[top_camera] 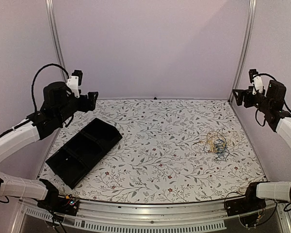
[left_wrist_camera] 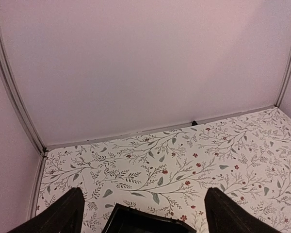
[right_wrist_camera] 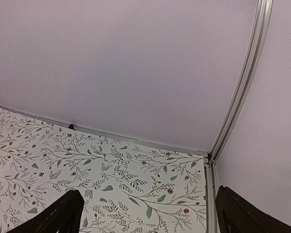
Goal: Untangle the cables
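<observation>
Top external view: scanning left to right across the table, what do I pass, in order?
The black tray → the cables → the right gripper, open and raised at the far right.

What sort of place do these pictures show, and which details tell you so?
Probably a robot test cell: aluminium framing holds plain walls around a floral table, the left arm and right arm flank it, and tangled cables lie there.

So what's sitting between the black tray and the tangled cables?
Nothing. In the top external view, only bare floral tabletop lies between the black tray and the cables.
</observation>
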Controlling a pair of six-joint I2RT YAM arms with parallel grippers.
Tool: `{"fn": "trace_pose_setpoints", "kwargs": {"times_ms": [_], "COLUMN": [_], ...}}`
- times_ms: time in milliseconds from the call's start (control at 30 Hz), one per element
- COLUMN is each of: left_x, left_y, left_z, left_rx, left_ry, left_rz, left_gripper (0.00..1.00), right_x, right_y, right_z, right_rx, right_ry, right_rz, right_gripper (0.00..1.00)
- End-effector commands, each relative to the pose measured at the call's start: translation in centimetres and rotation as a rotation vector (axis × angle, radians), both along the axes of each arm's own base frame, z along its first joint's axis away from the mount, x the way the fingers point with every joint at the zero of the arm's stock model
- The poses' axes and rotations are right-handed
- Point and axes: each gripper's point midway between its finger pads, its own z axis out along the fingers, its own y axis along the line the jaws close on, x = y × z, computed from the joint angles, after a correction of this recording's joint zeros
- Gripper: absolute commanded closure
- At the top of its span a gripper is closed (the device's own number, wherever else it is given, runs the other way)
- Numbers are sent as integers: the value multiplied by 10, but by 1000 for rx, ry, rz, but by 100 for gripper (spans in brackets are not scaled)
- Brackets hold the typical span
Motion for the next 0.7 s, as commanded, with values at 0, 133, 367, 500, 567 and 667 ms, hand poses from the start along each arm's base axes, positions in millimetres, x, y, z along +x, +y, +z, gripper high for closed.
{"fn": "trace_pose_setpoints", "kwargs": {"times_ms": [0,133,367,500,567,667], "left_x": [7,12,2,-11,-20,-36], "left_y": [-19,-41,-96,-120,-131,-149], "left_z": [-7,-26,-82,-107,-120,-137], "left_rx": [-29,-13,81,62,39,19], "left_ry": [11,82,308,428,483,546], "left_rz": [-101,-170,-261,-288,-316,-372], "left_gripper": [14,14,12,10,10,9], "right_x": [5,0,-17,-22,-22,-17], "right_y": [-8,3,33,46,54,64], "right_z": [-28,-62,-93,-106,-111,-122], "right_rx": [15,-26,-56,-79,-103,-146], "right_ry": [35,95,147,179,195,241], "right_rz": [-7,90,316,395,432,461], "right_gripper": [1,1,2,5,8,18]}}
